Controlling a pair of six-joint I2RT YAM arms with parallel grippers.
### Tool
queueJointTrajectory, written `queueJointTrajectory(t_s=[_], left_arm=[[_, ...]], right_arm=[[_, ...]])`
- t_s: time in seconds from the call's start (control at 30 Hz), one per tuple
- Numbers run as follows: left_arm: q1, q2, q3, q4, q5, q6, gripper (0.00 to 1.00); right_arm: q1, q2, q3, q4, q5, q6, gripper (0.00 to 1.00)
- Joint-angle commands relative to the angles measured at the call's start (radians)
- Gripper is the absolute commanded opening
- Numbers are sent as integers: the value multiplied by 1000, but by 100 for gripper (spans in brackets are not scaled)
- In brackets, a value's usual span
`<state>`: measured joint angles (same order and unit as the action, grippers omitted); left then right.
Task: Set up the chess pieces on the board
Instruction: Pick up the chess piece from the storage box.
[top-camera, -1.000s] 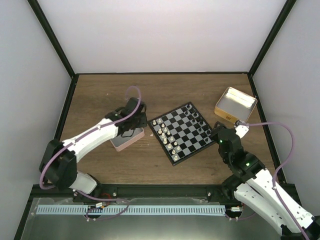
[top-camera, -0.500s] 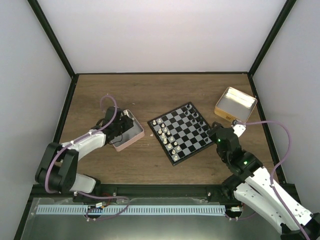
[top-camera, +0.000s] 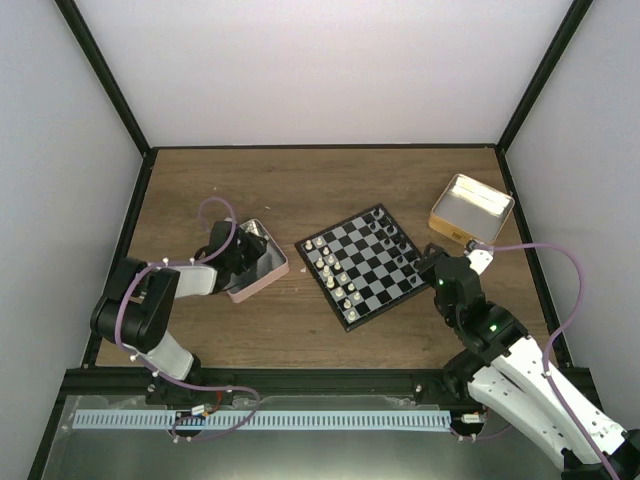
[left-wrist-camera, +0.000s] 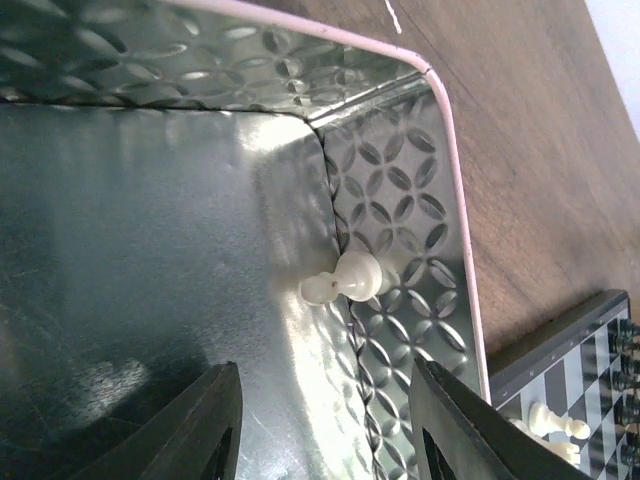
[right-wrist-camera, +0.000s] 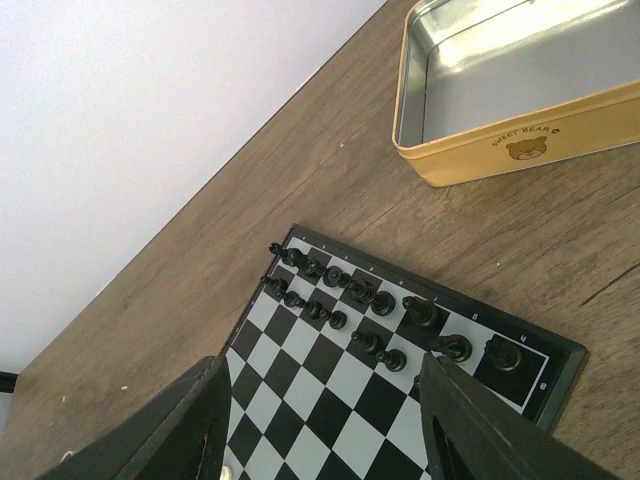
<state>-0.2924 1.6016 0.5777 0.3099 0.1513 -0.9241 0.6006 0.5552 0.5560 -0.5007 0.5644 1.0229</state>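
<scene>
Once back down in the pink tin (left-wrist-camera: 455, 190), spreads the left hand (left-wrist-camera: 322, 425) wide before a white pawn (left-wrist-camera: 345, 282) lying at its wall. Means another piece bound for the board (top-camera: 362, 265), with the right hand (right-wrist-camera: 320, 425) wide, empty.

My table (top-camera: 330, 185) is brown, wood-grained. Three things lie directly on it. The pink-rimmed tin (left-wrist-camera: 400, 200) sits right beneath my left gripper (left-wrist-camera: 325, 420). The chessboard (right-wrist-camera: 330, 390) lies just ahead of and below my right gripper (right-wrist-camera: 320, 430), turned at an angle. The yellow tin (right-wrist-camera: 520, 150) rests farther ahead, off to that gripper's right, apart from the chessboard.
</scene>
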Motion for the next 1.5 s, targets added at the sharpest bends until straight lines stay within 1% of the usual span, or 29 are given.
queueJointTrajectory(t_s=[0.0, 0.1, 0.37, 0.6, 0.87, 1.0, 1.1, 1.4, 1.47], left_arm=[[8, 10, -42, 181, -39, -62, 48], [15, 46, -49, 221, -19, -105, 47], [42, 162, -66, 356, 72, -219, 39], [47, 204, -67, 407, 93, -249, 36], [54, 240, -62, 438, 106, -250, 36], [61, 268, -72, 478, 133, -302, 43], [64, 284, -83, 534, 143, -337, 44], [66, 342, -73, 672, 179, -361, 38], [65, 352, -71, 697, 190, -367, 36]], right_arm=[[-4, -8, -4, 4, 17, 10, 53], [-4, -5, -2, 11, 17, 7, 53], [-4, -16, 5, -11, 18, 13, 54], [-4, -22, 6, -19, 21, 14, 53], [-4, -15, 7, -15, 19, 14, 53], [-6, -18, 9, -16, 22, 13, 53], [-4, -15, 9, -15, 23, 11, 53], [-4, -15, 17, -18, 25, 6, 53], [-4, -15, 17, -19, 26, 5, 53]])
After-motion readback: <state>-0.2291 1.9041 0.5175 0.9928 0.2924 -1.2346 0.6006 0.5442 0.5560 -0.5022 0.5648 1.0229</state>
